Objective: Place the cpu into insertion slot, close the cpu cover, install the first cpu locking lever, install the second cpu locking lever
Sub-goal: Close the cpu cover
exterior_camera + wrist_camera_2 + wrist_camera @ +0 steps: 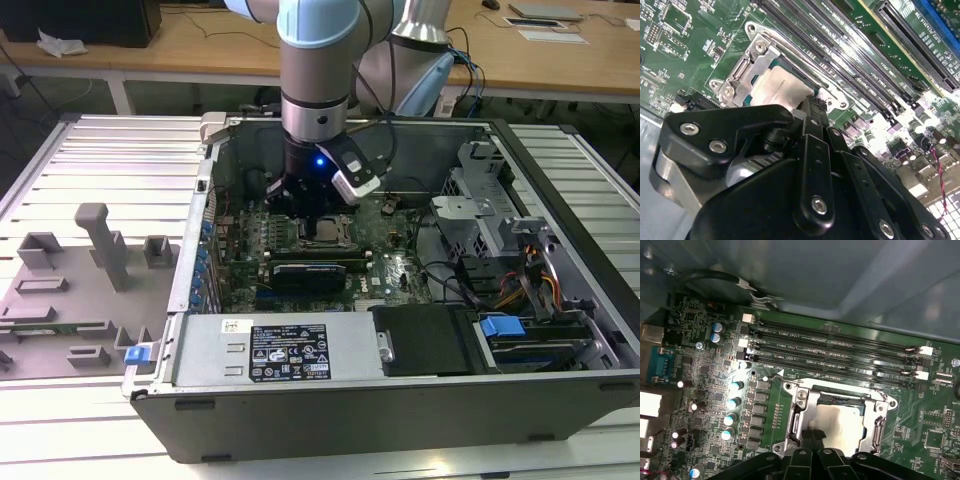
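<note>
In the open computer case (pixel 560 190), the motherboard (pixel 705 370) holds the cpu (pixel 840 415) flat in place near the board's middle, beside the memory slots (pixel 840 347), with the cpu cover (pixel 801 412) lying down around it. The gripper (pixel 815 102), its body hiding any grip, stands at the chip's edge; closing well, I judge, means pushing straight down on the frame, never the chip. A white label (pixel 288 352) at the case's near edge carries print.

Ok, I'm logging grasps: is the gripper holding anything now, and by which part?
Cannot be told. The gripper sits at one edge of the pale silver-grey square cpu lying in its socket, but its body hides any grip.
</note>
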Available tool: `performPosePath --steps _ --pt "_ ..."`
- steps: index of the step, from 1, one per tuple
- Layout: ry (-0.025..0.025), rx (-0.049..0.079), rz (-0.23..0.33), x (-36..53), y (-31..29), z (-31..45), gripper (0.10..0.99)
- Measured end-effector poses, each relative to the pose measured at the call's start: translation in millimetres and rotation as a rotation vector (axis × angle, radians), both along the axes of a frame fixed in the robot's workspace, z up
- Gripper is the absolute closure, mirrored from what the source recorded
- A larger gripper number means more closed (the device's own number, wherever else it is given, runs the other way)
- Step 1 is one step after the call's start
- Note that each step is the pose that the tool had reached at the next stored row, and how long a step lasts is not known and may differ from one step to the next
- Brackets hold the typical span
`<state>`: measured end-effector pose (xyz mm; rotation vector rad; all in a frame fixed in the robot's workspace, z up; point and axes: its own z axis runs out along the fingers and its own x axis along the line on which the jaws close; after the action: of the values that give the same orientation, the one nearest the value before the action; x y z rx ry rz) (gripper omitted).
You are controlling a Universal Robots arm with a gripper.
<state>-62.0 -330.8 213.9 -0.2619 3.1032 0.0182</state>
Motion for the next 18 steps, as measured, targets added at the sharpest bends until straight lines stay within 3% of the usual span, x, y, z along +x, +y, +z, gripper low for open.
performPosePath --steps 3,7,12,18 --pt "0.0001 0.004 0.000 -6.4 0.2 0.0 0.980" --pt "0.0000 0.051 0.000 -8.3 0.3 -1.6 0.980" --pt "0.0012 0.051 0.000 -8.3 0.2 -7.4 0.980" --pt "0.0012 0.052 0.000 -5.5 0.2 -8.3 0.980"
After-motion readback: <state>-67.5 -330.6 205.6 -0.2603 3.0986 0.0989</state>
